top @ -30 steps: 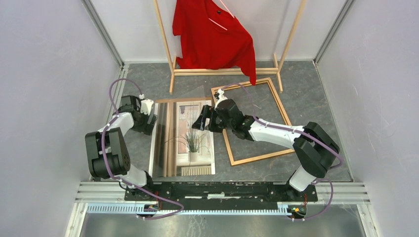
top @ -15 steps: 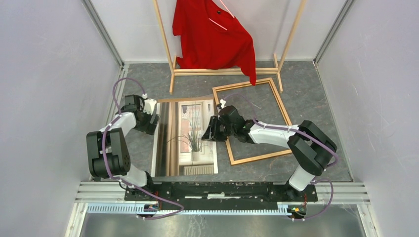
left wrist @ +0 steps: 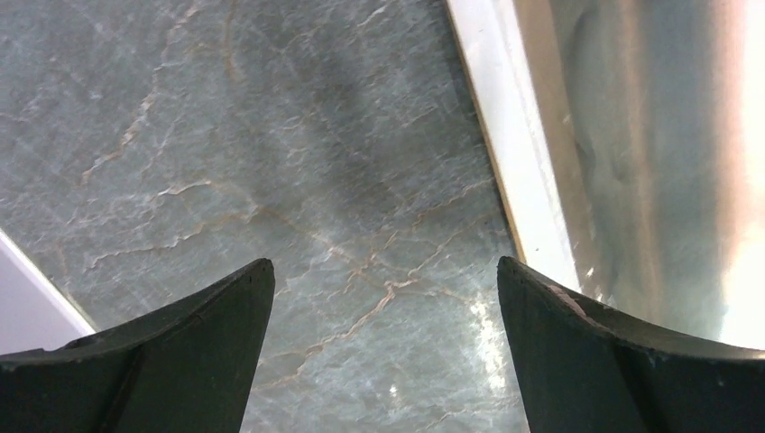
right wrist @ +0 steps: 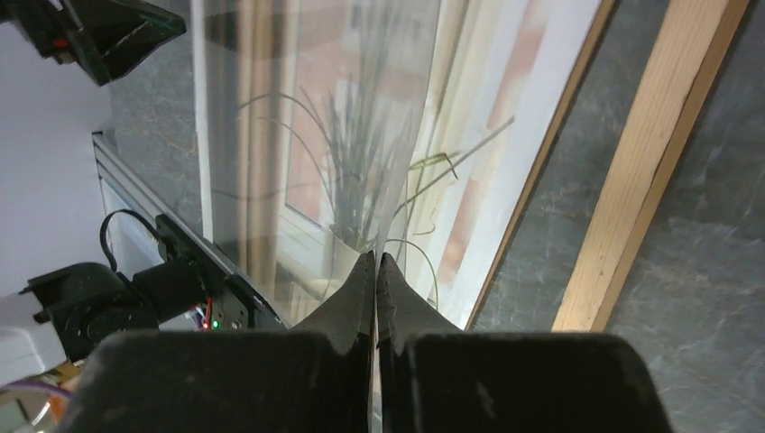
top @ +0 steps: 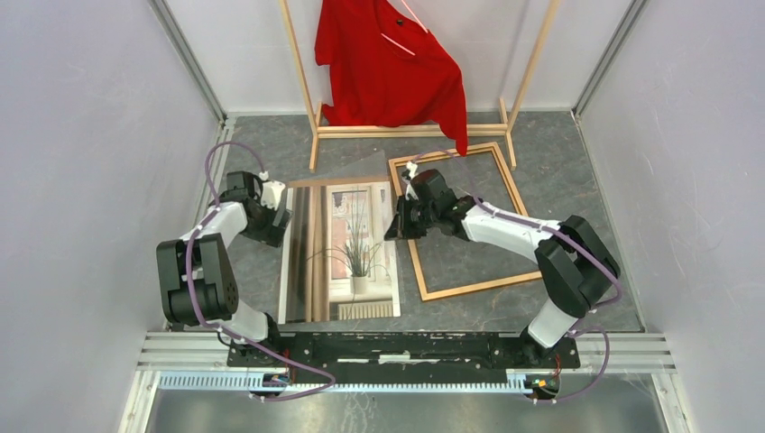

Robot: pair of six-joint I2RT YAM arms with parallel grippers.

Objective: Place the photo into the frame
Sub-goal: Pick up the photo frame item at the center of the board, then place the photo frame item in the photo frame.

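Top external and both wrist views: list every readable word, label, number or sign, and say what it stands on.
None: no word, number or sign can be read on the photo, the frame, the red shirt or anything else in view. The photo's print shows only a potted plant.

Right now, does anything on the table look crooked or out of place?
The frame lies askew, rotated out of line with the photo. The right tool pinches a clear sheet tilted up over it.

Frame matt wood; photo glossy; sheet clear plastic (reflective).
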